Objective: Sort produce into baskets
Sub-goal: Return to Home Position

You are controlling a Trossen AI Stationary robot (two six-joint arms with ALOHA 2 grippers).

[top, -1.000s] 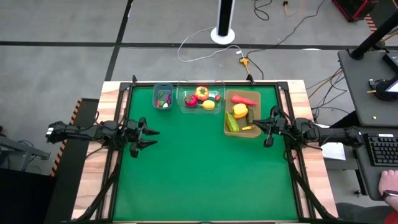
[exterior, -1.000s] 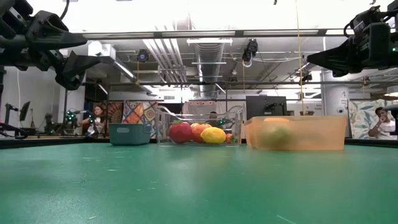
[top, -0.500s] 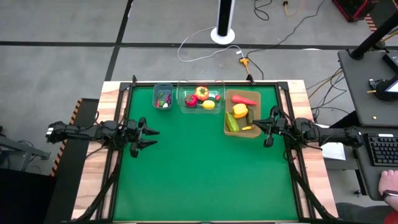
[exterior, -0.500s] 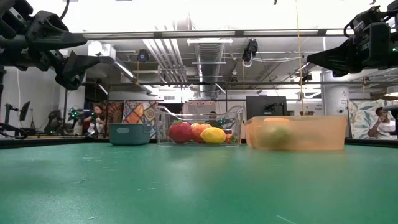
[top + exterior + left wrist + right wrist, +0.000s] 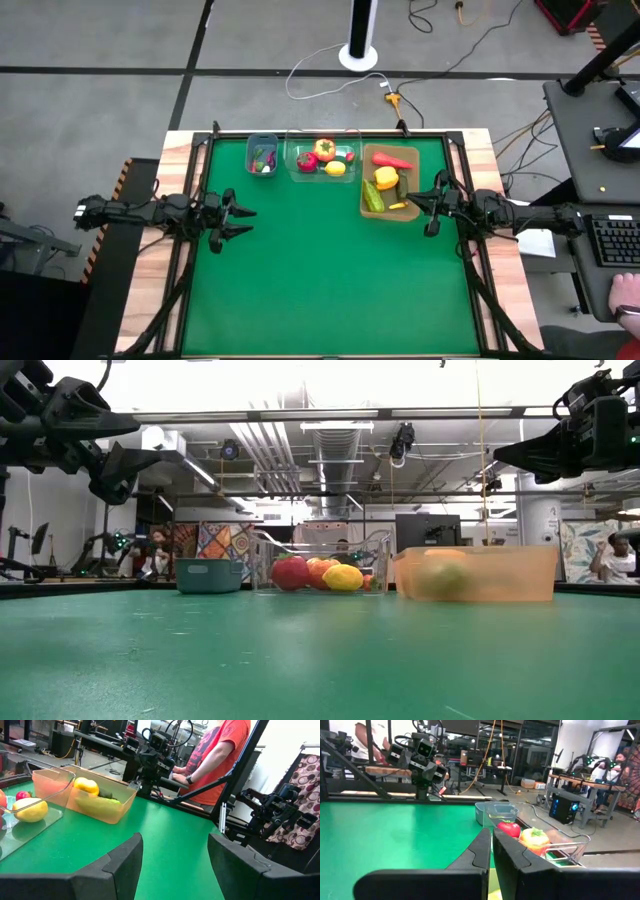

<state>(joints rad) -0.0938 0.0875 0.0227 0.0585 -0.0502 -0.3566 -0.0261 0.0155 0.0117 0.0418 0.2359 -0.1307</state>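
Since no produce is lying on the open mat, high view: all of it is sitting far side in the blue-grey bin (image 5: 262,154), clear tub (image 5: 323,158), tan tray (image 5: 388,181). Right gripper (image 5: 431,208), pressed together, is hovering nearest the tray. Left wrist view: left gripper (image 5: 175,857) is hanging spread, holding nothing.

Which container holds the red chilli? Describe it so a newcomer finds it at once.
Look along the far edge of the green table, where three containers stand in a row. It is the tan tray at the right end, nearest the right gripper. It is the largest and holds the long red chilli.
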